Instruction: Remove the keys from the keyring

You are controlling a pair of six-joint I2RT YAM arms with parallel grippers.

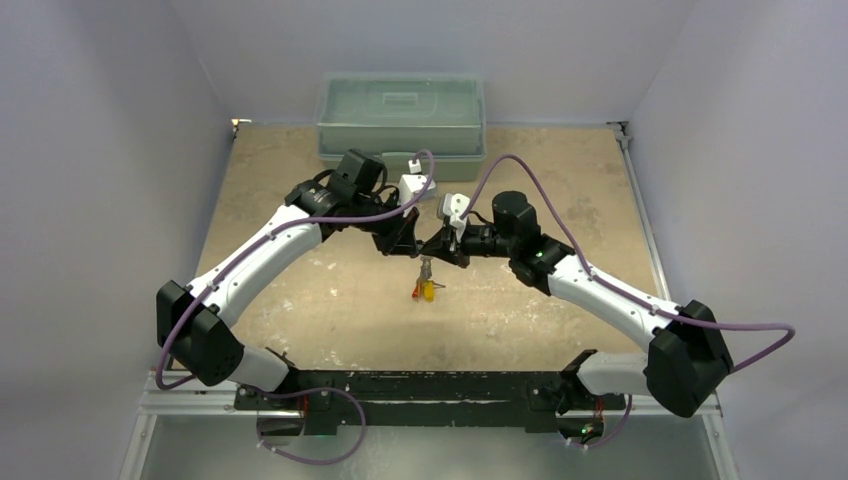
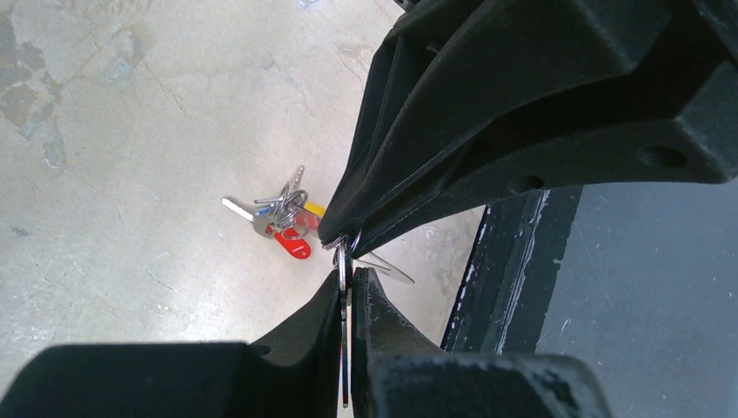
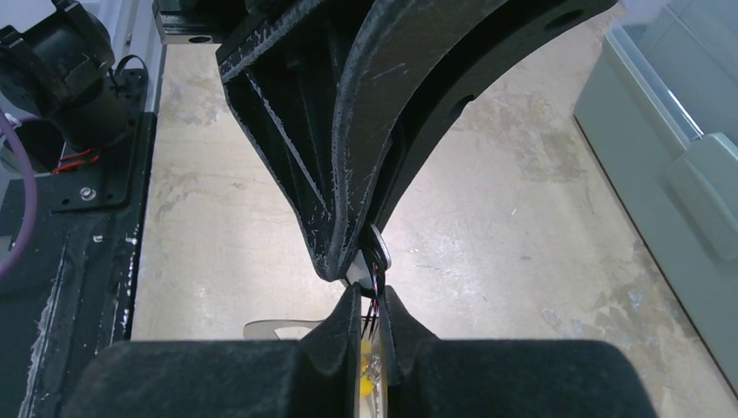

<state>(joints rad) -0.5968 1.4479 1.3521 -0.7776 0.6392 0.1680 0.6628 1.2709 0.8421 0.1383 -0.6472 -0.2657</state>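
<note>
Above the table's middle my two grippers meet tip to tip. My left gripper (image 1: 411,243) (image 2: 348,272) is shut on the keyring (image 2: 344,283), a thin grey metal piece seen edge-on between its fingers; the right wrist view shows its grey oval end (image 3: 381,250). My right gripper (image 1: 433,248) (image 3: 372,293) has its jaws almost together around thin wire rings at the keyring's end. The keys (image 1: 427,288) (image 2: 280,215), silvery with a red tag (image 2: 294,245) and a yellow tag (image 3: 369,370), sit just below the grippers. I cannot tell whether they hang or lie on the table.
A pale green lidded bin (image 1: 401,115) (image 3: 670,157) stands at the table's back edge. The black base rail (image 1: 420,385) (image 2: 513,261) runs along the near edge. The beige tabletop (image 1: 330,300) is worn and stained.
</note>
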